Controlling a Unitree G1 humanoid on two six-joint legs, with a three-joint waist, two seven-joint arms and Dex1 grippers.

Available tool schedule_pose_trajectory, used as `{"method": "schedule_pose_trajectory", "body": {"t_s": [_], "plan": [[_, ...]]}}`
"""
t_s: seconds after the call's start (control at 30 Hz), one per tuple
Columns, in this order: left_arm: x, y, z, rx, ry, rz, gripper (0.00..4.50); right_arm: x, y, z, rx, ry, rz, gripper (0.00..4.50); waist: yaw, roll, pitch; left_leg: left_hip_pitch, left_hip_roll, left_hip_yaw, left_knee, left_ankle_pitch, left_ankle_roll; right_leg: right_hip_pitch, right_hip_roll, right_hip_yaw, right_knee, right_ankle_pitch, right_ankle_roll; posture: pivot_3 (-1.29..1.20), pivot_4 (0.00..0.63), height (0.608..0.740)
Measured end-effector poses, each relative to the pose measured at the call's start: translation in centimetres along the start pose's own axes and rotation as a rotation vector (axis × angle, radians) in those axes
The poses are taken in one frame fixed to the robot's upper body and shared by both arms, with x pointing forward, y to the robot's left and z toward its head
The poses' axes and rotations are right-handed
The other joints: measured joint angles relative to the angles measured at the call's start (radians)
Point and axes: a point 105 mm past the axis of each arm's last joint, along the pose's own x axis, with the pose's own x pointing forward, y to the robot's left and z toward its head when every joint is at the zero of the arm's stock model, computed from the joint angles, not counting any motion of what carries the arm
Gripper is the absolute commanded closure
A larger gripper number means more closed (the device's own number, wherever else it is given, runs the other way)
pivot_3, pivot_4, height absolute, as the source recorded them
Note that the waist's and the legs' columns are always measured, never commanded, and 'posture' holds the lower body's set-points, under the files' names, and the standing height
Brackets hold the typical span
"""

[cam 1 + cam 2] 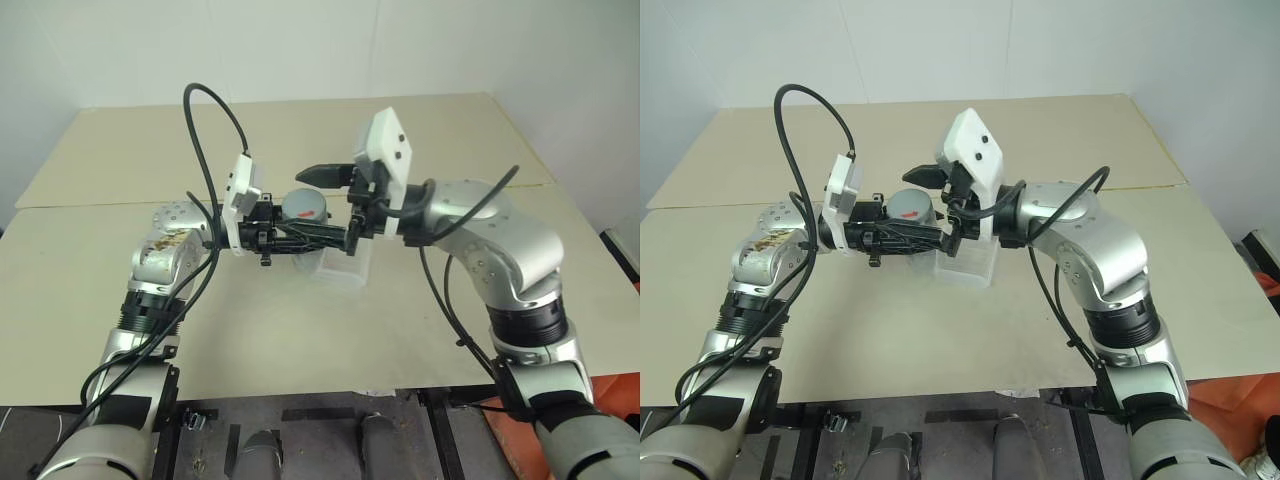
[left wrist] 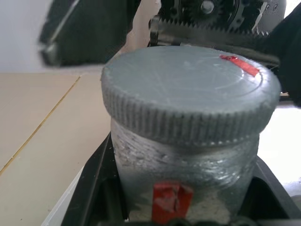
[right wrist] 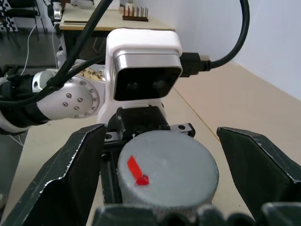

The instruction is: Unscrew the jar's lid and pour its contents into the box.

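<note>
Above clear box (image 1: 340,268), ribbed grey lid (image 3: 167,169)

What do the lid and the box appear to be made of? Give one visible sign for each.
The lid: probably matte grey plastic, judging by its finely ribbed edge and dull scuffed top. The box: likely clear, thin plastic, since the table shows through its walls.

The jar (image 2: 183,179) was cut off below its red mark in the left wrist view, its contents could not be made out, and both grippers hid only part of the box (image 1: 340,268) from the head views.
</note>
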Motion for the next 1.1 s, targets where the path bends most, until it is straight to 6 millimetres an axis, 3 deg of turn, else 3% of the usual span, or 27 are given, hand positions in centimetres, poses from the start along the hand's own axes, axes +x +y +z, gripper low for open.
{"method": "schedule_pose_trajectory", "body": {"t_s": [0.33,0.93,1.0,1.1], "plan": [[-0.1,0.1,0.0,0.002,0.006,0.012,2.53,0.2,-0.9,-0.1,-0.014,0.007,-0.032,0.11,0.000,0.000,0.000,0.000,0.000,0.000,0.000,0.000,0.000,0.000,0.000,0.000,0.000,0.000,0.000,0.00,0.150,0.740],[-0.8,0.8,-0.3,-0.008,0.023,0.065,2.53,-2.6,-1.7,-1.1,-0.031,0.065,-0.080,0.11,0.001,0.000,0.000,0.000,0.000,0.000,0.000,0.000,0.000,0.000,0.000,0.000,0.000,0.000,0.000,0.00,0.150,0.740],[-1.1,0.9,-0.4,-0.011,0.024,0.077,2.53,-3.5,-2.4,-1.1,-0.033,0.073,-0.115,0.11,0.001,0.000,0.000,0.000,0.000,0.000,0.000,0.000,0.000,0.000,0.000,0.000,-0.001,0.000,0.000,0.00,0.150,0.740],[-1.0,0.6,-0.3,0.008,0.025,0.043,2.53,-5.7,-5.1,-1.2,-0.018,0.085,-0.262,0.11,0.005,0.000,0.000,0.000,0.000,0.000,0.000,0.000,0.000,0.000,0.000,0.000,-0.001,0.000,0.000,0.00,0.150,0.740]]}}
